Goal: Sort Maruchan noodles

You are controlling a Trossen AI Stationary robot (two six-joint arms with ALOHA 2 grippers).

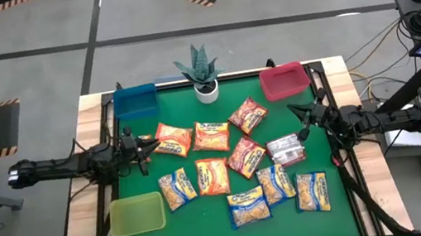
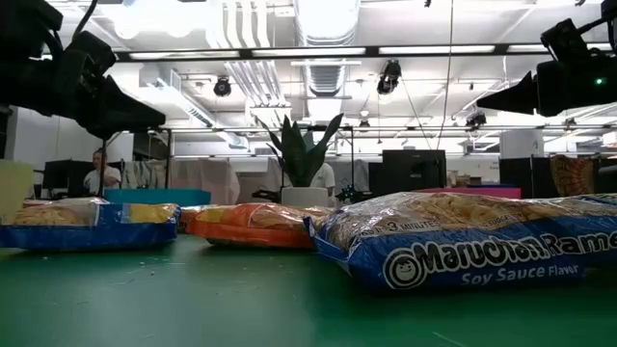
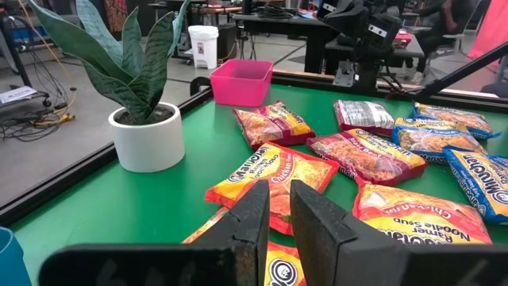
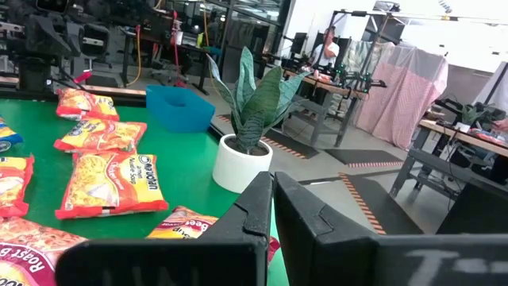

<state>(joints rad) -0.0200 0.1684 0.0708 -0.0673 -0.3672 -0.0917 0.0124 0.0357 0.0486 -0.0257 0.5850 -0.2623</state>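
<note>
Green felt covers the bench [image 1: 127, 183], framed by a dark rail, with a workshop of desks and ceiling lights beyond it. A potted plant [image 1: 202, 76] stands at the middle of the far edge, between a blue bin [image 1: 134, 102] at the far left corner and a red bin [image 1: 284, 81] at the far right corner; a yellow-green bin [image 1: 136, 214] sits near the front left corner. The Maruchan noodles [image 1: 226, 162] lie scattered across the middle of the bench, none in any bin: orange packets toward the far left, red ones in the centre, a silvery-grey packet [image 1: 286, 149] toward the right edge, and blue-edged yellow ones along the front. The left gripper [image 1: 145, 150] hovers at the left edge just beside the nearest orange packet [image 1: 172, 140], fingers clenched nearly together and holding nothing. The right gripper [image 1: 301, 120] hangs near the right edge beside the silvery-grey packet, its fingers likewise pressed close and empty. Sorting appears not yet begun. The packets lie flat, glossy and close together, some edges overlapping, so closed fingers could skid across the plastic, or a pinch could drag a neighbour along. Crushing the brittle noodles is another risk, and a careless reach toward the far bins might knock the plant.
</note>
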